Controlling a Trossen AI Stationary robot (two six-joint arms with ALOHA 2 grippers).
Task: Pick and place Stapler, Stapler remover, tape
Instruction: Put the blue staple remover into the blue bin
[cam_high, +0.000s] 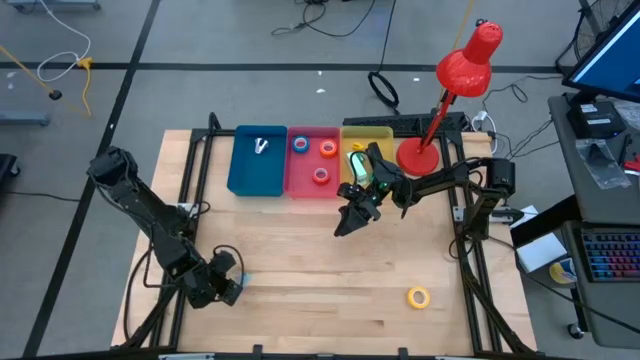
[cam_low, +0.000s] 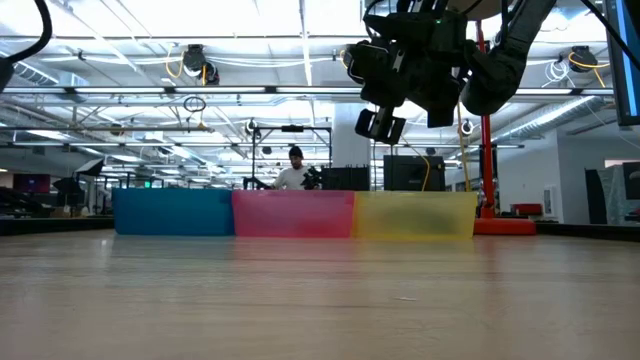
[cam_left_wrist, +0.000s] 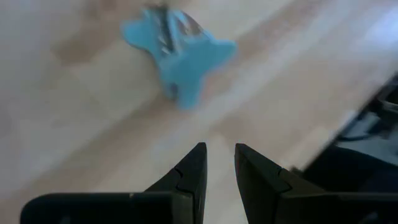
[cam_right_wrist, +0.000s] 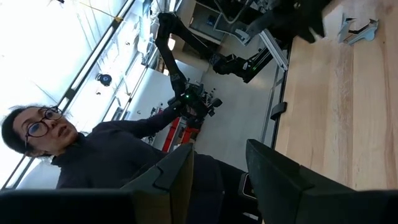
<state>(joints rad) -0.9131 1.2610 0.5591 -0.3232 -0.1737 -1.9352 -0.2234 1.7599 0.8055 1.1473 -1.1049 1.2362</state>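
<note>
Two grippers empty, right gripper (cam_high: 345, 224) spread above table, left gripper (cam_left_wrist: 219, 163) narrowly parted near stapler remover (cam_left_wrist: 177, 53).

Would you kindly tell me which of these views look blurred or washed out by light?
Left wrist view: the blue staple remover is smeared and soft above the left gripper. Right wrist view: bright glare whitens the ceiling behind the person. Low view: ceiling lights flare; the bins look hazy.

blue stapler remover (cam_left_wrist: 177, 53) blurred in left wrist view | yellow bin (cam_high: 375, 135) contents partly hidden by right arm
</note>
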